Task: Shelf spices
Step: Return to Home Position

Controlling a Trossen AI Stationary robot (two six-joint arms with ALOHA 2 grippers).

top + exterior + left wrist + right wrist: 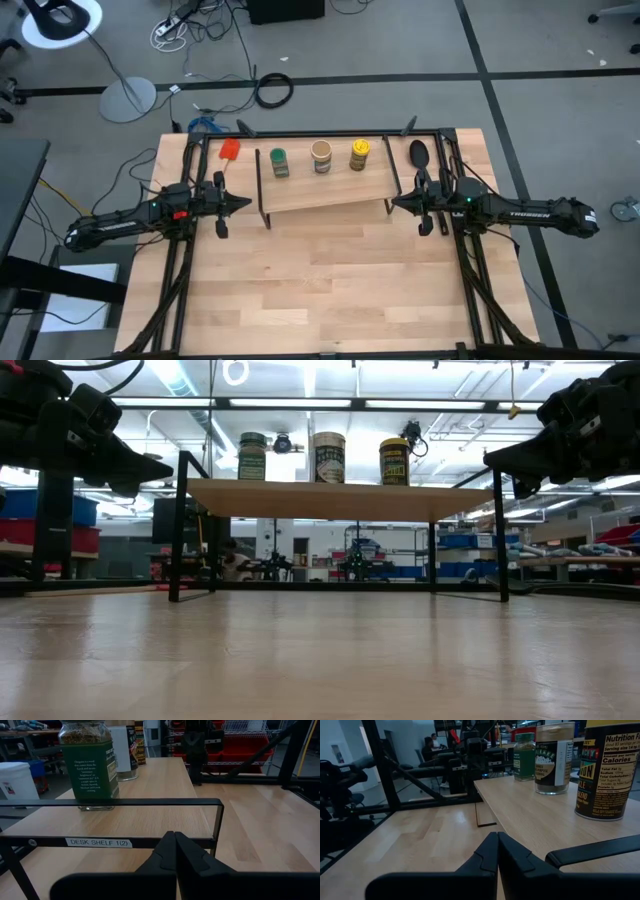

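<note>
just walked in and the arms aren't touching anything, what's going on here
Nothing is being handled at this moment. On the shelf three spices stand upright in a row: the green-lidded jar, the tan-lidded jar and the yellow-lidded jar. The left pincer hovers off the shelf's left end and the right pincer off its right end, both shut and empty. The shelving looks done.

Bright ceiling lights (450,402); low view backlit; sheen on tabletop (320,660).
</note>
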